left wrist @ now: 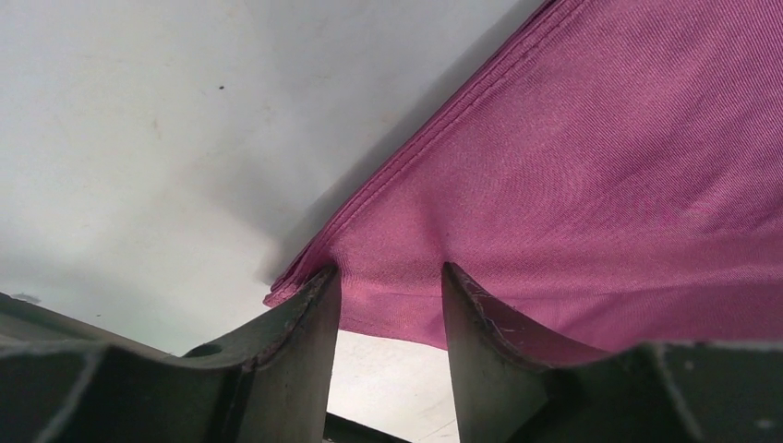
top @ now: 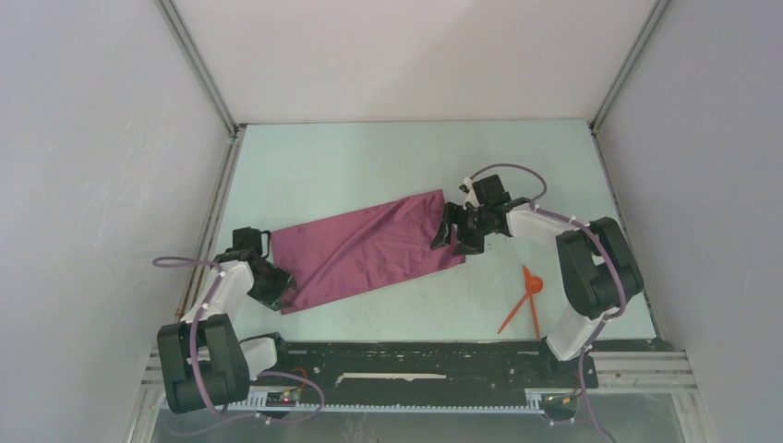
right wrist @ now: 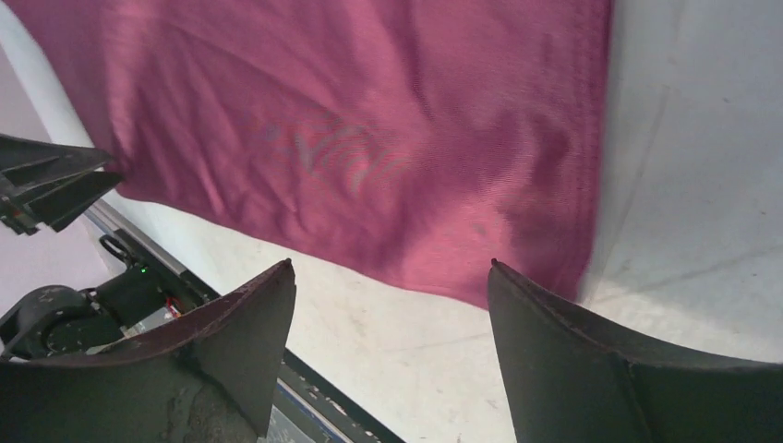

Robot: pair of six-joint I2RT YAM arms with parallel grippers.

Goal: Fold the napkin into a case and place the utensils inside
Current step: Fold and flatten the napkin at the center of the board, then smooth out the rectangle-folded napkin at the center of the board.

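On pale green table (top: pixel 369 157), purple napkin (top: pixel 374 247), white walls (top: pixel 397 55)

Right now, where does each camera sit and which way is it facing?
Top external: above and behind the arms, looking down on the table; both arms, the napkin and the utensils show.
Left wrist: on the left arm, looking low past the left gripper at a napkin corner.
Right wrist: on the right arm, looking down past the right gripper at the napkin's end.
Shared: both wrist views see the napkin and table.
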